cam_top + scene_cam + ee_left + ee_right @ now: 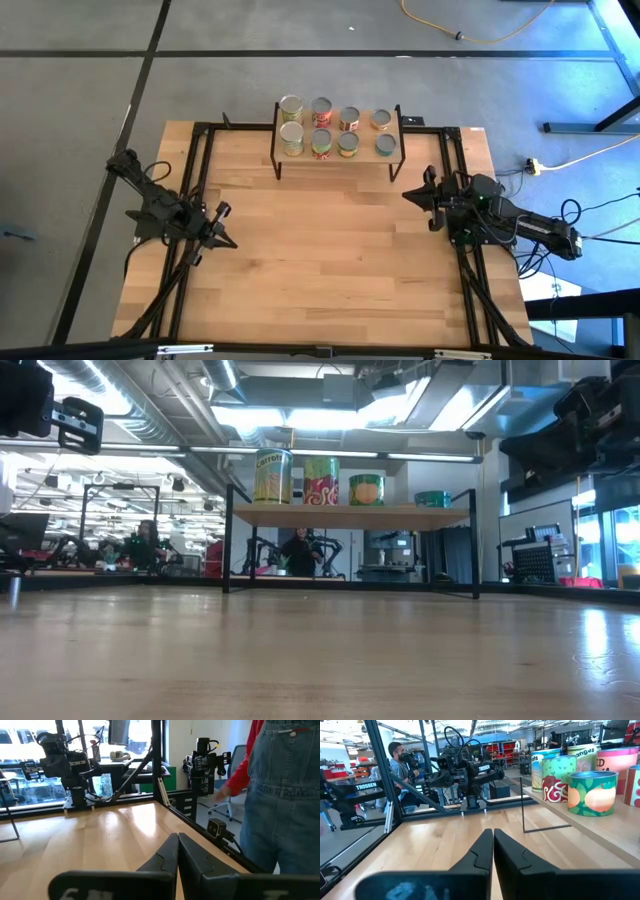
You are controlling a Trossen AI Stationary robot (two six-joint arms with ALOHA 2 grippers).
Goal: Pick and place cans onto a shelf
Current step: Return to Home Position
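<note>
All eight cans (321, 143) stand upright on the shelf (350, 515) at the far edge of the table (330, 260), in two rows of four. None is left on the bare wood in front, so the placing looks finished and both arms are already back at rest.

The left gripper (177, 840) hangs over the left side of the table, well apart from the shelf, with its fingers clenched together on nothing. The right gripper (493, 834) is pinched empty in the same way and sits over the right side, just beside the shelf's near right leg.

That right arm is the one I'd watch. It should stay where it is, never sweeping sideways toward the rack, since a knock could topple the tall cans in the back row. The left arm has open room around it and can simply stay put.

The table is pale butcher-block wood with a black frame, over a grey floor where a yellow cable (480, 35) trails. It is a busy workshop; a person in denim overalls (285, 795) stands close by the table's edge.
</note>
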